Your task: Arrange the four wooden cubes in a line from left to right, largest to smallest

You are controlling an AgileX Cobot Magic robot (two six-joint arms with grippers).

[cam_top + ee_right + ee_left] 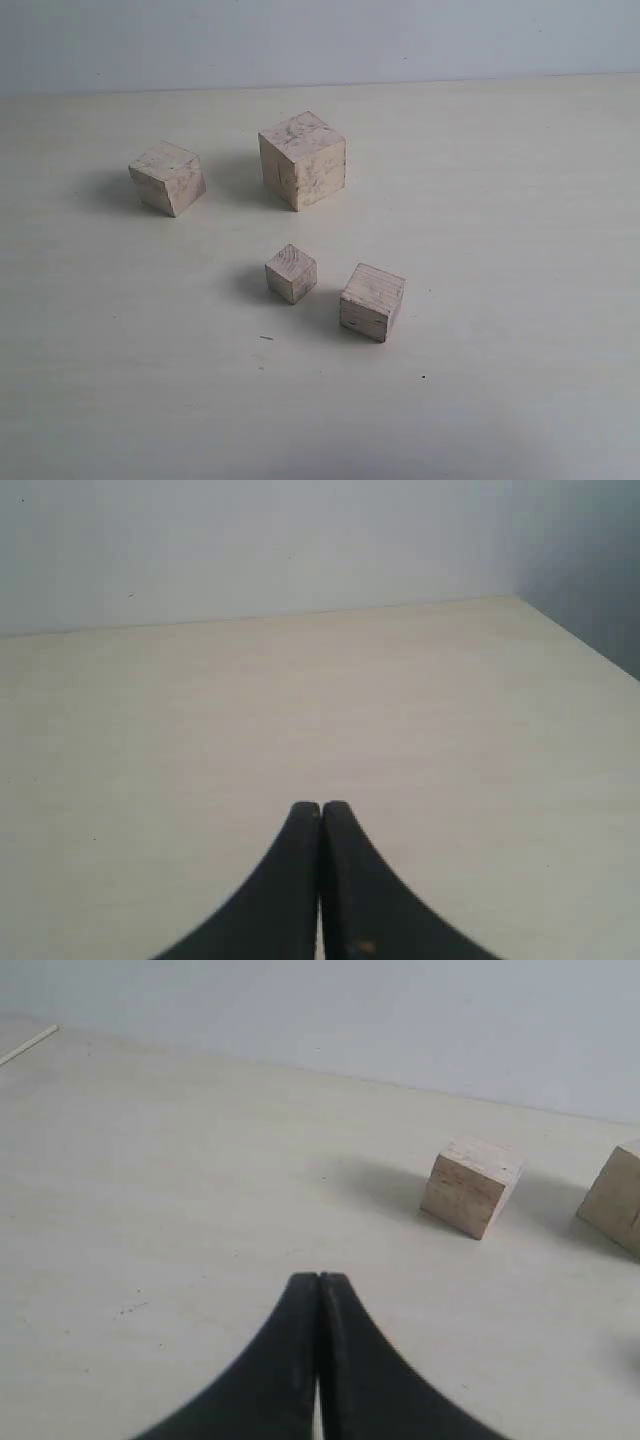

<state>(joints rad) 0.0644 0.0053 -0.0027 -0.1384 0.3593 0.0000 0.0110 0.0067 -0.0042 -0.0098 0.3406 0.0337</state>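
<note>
Left gripper [319, 1290]: black jaws pressed together, nothing between them, poised over bare worktop [500, 400]. Two cubes lie ahead of it, well clear of the tips.

Right gripper [320, 815]: jaws likewise clamped tight on nothing. Only bare worktop ahead, out to the far right corner and the pale wall [250, 540]. No cube in its view.

Neither gripper shows in the exterior view.

Cubes, all resting on the worktop, none touching another:
- Third cube [372, 300]: nearest the near edge, slightly right of centre, turned with one face mostly forward.
- Smallest cube [291, 273]: just beside the third, to its left and a touch farther back. A narrow gap between them.
- Second-largest cube [167, 177]: farther back, toward the left edge, well apart from the near pair. Appears tilted.
- Largest cube [303, 158]: closest to the far edge, near centre, to the right of the second-largest. Upright, one vertical corner facing forward.

Not in a line. Sizes unordered left to right.
</note>
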